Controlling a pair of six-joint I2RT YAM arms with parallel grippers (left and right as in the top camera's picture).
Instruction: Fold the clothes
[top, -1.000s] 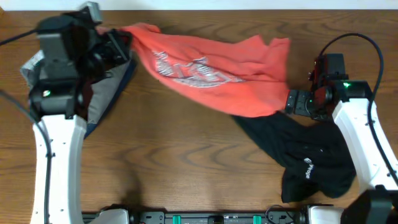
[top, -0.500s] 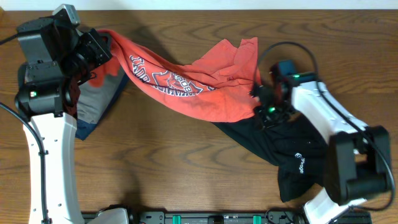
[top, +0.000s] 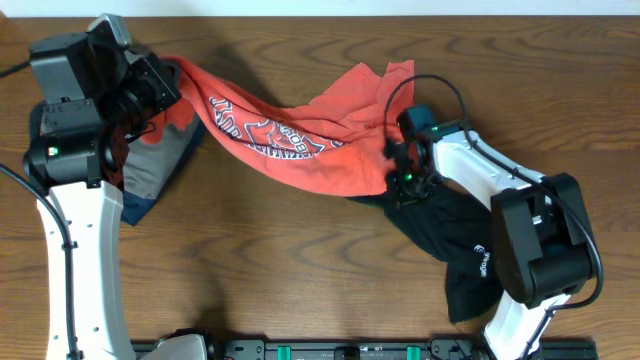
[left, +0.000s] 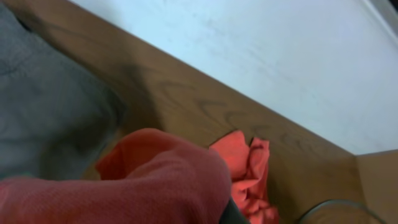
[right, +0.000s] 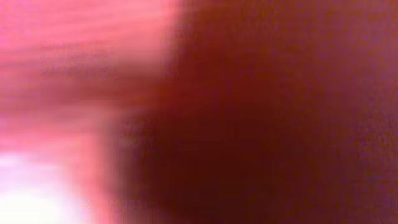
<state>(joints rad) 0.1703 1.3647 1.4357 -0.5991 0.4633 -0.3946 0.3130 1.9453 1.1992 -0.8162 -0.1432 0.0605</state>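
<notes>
left pincer (top: 168, 82): clamped on red shirt (top: 290, 135) | right pincer (top: 392, 168): against shirt, opening unclear

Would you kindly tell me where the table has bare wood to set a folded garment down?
The wooden table is barest front centre, between the left arm, the orange-red printed T-shirt and the black garment. The far right corner is free too. It is crowded at far left, around the grey garment, and mid-right.

Overhead bright, even, sharp. Left wrist soft. Right wrist: red shirt (right: 74, 62) wholly blurred.
</notes>
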